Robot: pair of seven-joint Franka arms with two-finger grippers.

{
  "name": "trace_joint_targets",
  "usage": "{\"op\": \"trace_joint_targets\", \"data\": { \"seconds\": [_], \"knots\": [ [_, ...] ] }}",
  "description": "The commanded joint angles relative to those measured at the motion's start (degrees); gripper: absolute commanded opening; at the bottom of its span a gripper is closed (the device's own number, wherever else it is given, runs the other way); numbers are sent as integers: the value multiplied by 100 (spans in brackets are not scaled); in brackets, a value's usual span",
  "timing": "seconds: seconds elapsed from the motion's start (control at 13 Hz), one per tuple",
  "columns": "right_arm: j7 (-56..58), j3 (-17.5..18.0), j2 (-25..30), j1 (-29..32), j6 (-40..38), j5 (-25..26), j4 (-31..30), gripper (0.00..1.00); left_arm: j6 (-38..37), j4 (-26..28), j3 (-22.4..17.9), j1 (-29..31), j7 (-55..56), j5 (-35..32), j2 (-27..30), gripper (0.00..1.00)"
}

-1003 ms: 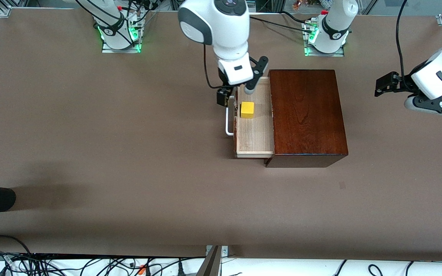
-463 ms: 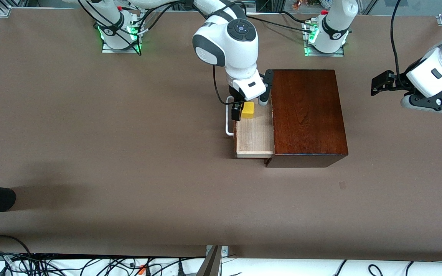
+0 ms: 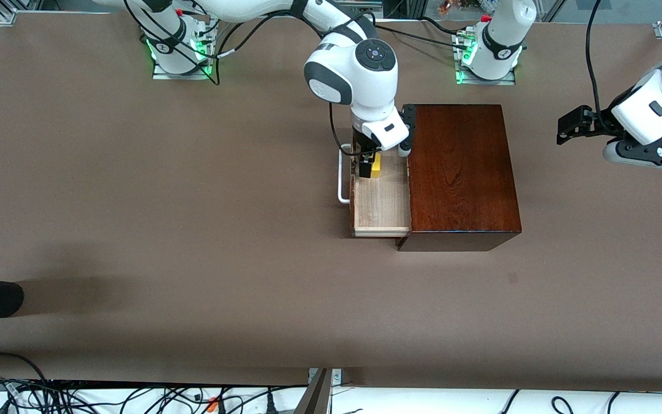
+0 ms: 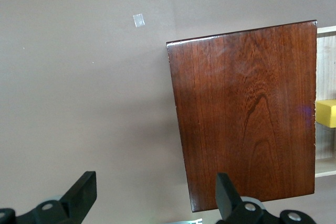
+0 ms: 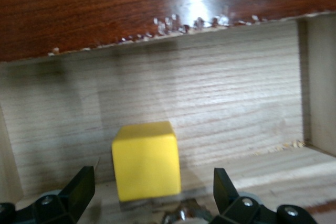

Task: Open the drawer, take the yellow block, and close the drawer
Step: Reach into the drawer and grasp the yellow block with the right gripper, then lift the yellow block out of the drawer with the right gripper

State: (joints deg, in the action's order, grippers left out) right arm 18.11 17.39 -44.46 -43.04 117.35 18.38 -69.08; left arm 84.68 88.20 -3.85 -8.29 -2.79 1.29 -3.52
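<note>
Your right gripper [image 3: 378, 163] is coming down above the pulled-out drawer [image 3: 381, 198], fingers apart over the yellow block [image 5: 146, 160], not clamping; your left gripper [image 3: 571, 127] is waiting, fingers apart, over the table [image 3: 135, 201]

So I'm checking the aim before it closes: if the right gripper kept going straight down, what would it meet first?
Most likely the yellow block in the open drawer. The right gripper is open above it; after that, the drawer floor.
</note>
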Motion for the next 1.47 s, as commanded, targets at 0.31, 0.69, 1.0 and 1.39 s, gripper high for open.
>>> {"op": "trace_joint_targets", "data": {
  "seconds": [0.31,0.69,1.0,1.39],
  "knots": [
    [70,-34,-344,-82,253,306,202,100,49,-40,-37,-58,60,29,1,100],
    [88,-34,-301,-73,183,386,202,33,277,-22,-28,-50,68,47,-8,100],
    [18,-25,-257,-46,122,368,211,0,286,-22,-28,-41,69,91,1,100],
    [-35,19,-29,-20,-1405,-36,1158,0,286,-31,-28,-41,60,100,1,100]
  ]
}}
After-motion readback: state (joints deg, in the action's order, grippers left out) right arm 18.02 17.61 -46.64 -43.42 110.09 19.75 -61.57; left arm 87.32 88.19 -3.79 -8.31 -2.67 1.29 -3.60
